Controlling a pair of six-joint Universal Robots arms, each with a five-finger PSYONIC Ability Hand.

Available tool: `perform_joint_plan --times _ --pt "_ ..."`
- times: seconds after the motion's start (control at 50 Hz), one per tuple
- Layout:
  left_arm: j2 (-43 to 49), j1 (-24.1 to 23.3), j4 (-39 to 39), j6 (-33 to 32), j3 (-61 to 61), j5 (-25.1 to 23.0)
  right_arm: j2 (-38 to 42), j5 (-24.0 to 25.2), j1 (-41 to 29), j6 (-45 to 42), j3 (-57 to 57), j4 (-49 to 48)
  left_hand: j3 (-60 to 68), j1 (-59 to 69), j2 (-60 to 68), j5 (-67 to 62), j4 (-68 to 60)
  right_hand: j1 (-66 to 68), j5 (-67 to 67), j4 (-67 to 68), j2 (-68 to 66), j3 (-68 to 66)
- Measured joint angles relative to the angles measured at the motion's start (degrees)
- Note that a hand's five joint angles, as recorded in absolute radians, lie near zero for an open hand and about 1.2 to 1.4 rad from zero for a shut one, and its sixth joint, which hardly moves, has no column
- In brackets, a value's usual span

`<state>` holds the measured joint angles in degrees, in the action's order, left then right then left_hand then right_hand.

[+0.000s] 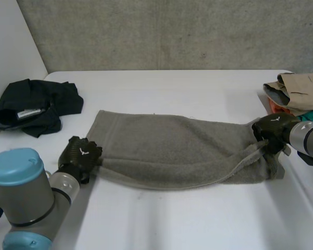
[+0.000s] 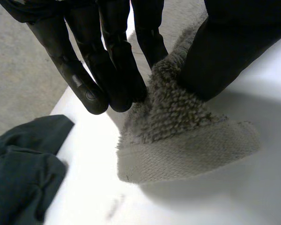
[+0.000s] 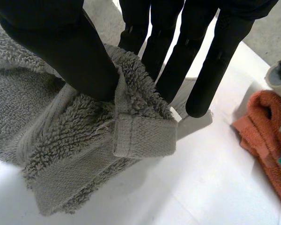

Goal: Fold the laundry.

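Observation:
A grey towel (image 1: pixel 172 151) lies folded lengthwise across the middle of the white table. My left hand (image 1: pixel 81 155) is at its near left corner; in the left wrist view the fingers (image 2: pixel 107 70) and thumb pinch the towel's corner (image 2: pixel 178 136) between them. My right hand (image 1: pixel 274 131) is at the right end, where the thumb (image 3: pixel 70 51) and fingers pinch the towel's hemmed corner (image 3: pixel 140 131), lifting it slightly off the table.
A black garment (image 1: pixel 36 107) lies crumpled at the back left, also beside my left hand as dark cloth (image 2: pixel 23 173). A pile of laundry (image 1: pixel 297 91) in tan, orange and teal sits at the back right; its orange cloth (image 3: pixel 267 136) lies close to my right hand.

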<state>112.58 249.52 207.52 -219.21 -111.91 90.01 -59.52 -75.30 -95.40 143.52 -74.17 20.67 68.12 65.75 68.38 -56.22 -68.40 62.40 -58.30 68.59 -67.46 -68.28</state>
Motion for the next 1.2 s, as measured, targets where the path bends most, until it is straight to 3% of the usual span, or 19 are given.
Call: perform_joint_plan --times 0.16,0.3,0.36,0.48,0.52,0.66,0.78,0.86,0.98,1.06,1.2 --pt "-16.1 1.6 -10.9 1.0 2.2 -0.5 -8.4 2.8 2.5 -0.8 5.1 8.8 0.0 0.0 0.0 0.0 0.0 0.0 0.0 0.0 0.0 0.0" --pt "-30.6 3.1 -23.6 6.0 11.4 -3.4 -16.5 5.3 4.9 0.7 15.0 15.7 0.1 0.0 0.0 0.0 0.0 0.0 0.0 0.0 0.0 0.0" --pt "-32.4 3.7 -28.7 8.9 17.0 -4.1 -17.7 5.5 5.4 1.7 18.5 17.5 0.1 0.0 0.0 0.0 0.0 0.0 0.0 0.0 0.0 0.0" --pt "-27.2 5.3 -37.6 12.0 28.3 -2.9 -16.3 5.4 4.9 1.7 23.0 19.3 0.1 0.0 0.1 0.0 -0.1 0.0 0.0 0.0 0.0 0.0" --pt "-20.0 5.8 -42.6 12.5 35.1 -1.6 -13.1 5.0 3.0 -0.7 24.6 19.6 0.1 0.0 0.1 0.0 -0.1 0.0 0.0 0.0 0.0 0.0" --pt "-1.1 4.9 -48.7 11.2 50.1 0.1 -3.5 1.4 -1.8 -5.7 29.0 16.4 0.1 0.0 0.1 0.0 -0.1 0.0 0.0 0.0 0.0 0.0" --pt "12.7 3.6 -40.0 9.8 67.9 1.4 6.5 -5.7 -6.0 -2.6 38.8 -0.7 0.1 0.0 0.2 0.0 -0.1 0.0 0.0 0.1 0.0 -0.2" --pt "16.2 3.3 -20.7 11.8 77.5 4.0 10.0 -9.8 -7.2 6.1 44.6 -25.3 0.1 0.0 0.2 0.0 -0.1 0.0 0.0 0.2 0.0 -0.2" --pt "13.7 4.0 -1.4 15.8 75.6 7.5 9.2 -11.1 -7.1 15.4 43.2 -47.7 0.1 0.0 0.2 0.0 -0.1 0.0 0.0 0.2 0.0 -0.2" --pt "11.9 4.6 1.6 16.9 70.5 7.9 9.0 -10.4 -6.9 17.4 41.3 -49.6 0.1 0.0 0.2 0.0 -0.1 0.0 0.0 0.2 0.0 -0.2" --pt "9.9 6.0 0.1 17.1 56.4 6.3 11.1 -7.0 -6.8 17.2 37.8 -38.1 0.1 0.0 0.2 0.0 -0.1 0.0 0.0 0.2 0.0 -0.2"
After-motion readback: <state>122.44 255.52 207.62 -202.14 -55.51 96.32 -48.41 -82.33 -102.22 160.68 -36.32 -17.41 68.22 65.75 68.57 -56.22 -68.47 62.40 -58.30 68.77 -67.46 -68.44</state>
